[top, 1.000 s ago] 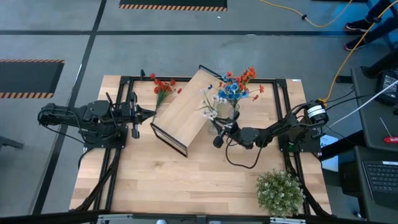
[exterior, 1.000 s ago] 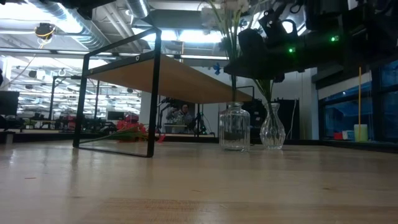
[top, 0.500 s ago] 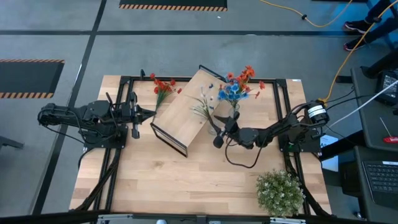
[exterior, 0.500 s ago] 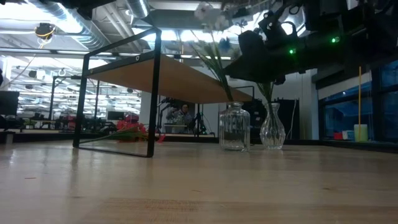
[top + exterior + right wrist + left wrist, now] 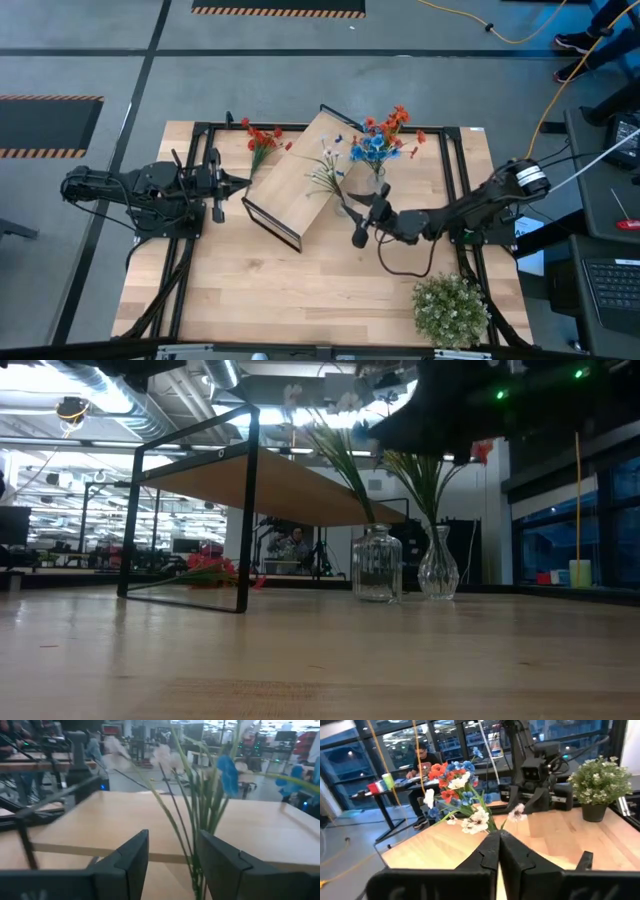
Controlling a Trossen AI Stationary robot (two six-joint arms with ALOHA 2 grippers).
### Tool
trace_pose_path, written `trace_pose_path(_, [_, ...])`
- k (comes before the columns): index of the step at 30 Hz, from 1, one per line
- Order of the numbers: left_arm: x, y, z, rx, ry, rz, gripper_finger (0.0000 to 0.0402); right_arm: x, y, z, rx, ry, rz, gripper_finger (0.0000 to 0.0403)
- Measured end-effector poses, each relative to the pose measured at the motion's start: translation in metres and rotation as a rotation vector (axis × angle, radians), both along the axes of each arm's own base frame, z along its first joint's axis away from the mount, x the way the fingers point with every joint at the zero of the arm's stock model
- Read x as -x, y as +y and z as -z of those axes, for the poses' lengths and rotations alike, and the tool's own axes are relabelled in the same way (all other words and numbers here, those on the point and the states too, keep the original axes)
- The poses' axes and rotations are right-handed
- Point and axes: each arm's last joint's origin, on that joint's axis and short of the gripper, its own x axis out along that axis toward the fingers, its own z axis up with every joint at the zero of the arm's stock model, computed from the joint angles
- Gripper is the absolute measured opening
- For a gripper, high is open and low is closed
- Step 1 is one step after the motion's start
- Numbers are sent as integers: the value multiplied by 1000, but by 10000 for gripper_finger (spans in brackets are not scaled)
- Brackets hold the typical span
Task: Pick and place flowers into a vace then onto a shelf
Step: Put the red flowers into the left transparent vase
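Two glass vases (image 5: 400, 565) are standing right of the shelf (image 5: 300, 175), flowers (image 5: 375, 145) leaning in them, light and whippy, best pinched low on stiff stems, while right gripper (image 5: 362, 222) is hovering released just near, left gripper (image 5: 240, 181) waiting clenched, empty.

Bushy round green plant (image 5: 451, 309) with tiny pale blooms sits at near right corner of wooden tabletop (image 5: 290, 290); left wrist view shows it in dark pot (image 5: 601, 782). Yellow cable (image 5: 505, 36) lies looped on grey floor beyond table. Hazard-striped mats (image 5: 50, 125) on floor at left and top. Keyboard (image 5: 610, 285) on desk at right edge. Person (image 5: 423, 762) sits at far desk with red and green cups (image 5: 381, 783). Yellow-green cup (image 5: 580, 573) stands far right in low view.
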Motion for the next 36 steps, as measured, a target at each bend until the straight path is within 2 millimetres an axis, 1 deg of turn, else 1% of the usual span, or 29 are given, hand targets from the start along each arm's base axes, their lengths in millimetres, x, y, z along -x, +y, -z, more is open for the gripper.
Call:
trace_pose_path(4, [0, 2, 0, 3, -3, -53, 11, 3, 2, -8, 24, -13, -14, 169])
trace_pose_path(7, [1, 3, 0, -2, -2, -123, 34, 5, 1, -14, 33, -23, -10, 169])
trace_pose_path(10, [2, 5, 0, -49, 8, -187, 71, 7, 1, -18, 36, -28, -11, 168])
trace_pose_path(13, [2, 6, -3, -96, -1, -228, 117, 8, 0, -21, 55, -27, -11, 168])
trace_pose_path(19, [3, 8, -8, -95, -52, -287, 208, 9, 0, -22, 65, -28, -11, 168])
trace_pose_path(22, [3, 9, -10, -90, -65, -322, 239, 9, 0, -23, 71, -26, -11, 168])
trace_pose_path(25, [4, 10, -9, -42, -77, -372, 253, 8, 1, -29, 102, -17, -47, 165])
trace_pose_path(27, [1, 12, -8, -29, -66, -421, 255, 8, 2, -36, 132, -13, -110, 150])
trace_pose_path(29, [-3, 14, -5, -38, -38, -471, 253, 8, 1, -45, 146, -26, -144, 121])
trace_pose_path(33, [-12, 21, -2, -55, 12, -584, 252, 14, -8, -59, 163, -30, -121, 31])
trace_pose_path(34, [-14, 23, -3, -52, 18, -603, 251, 16, -11, -61, 164, -25, -115, 16])
trace_pose_path(36, [-18, 28, -6, -30, 26, -634, 251, 19, -15, -65, 163, -18, -110, 11])
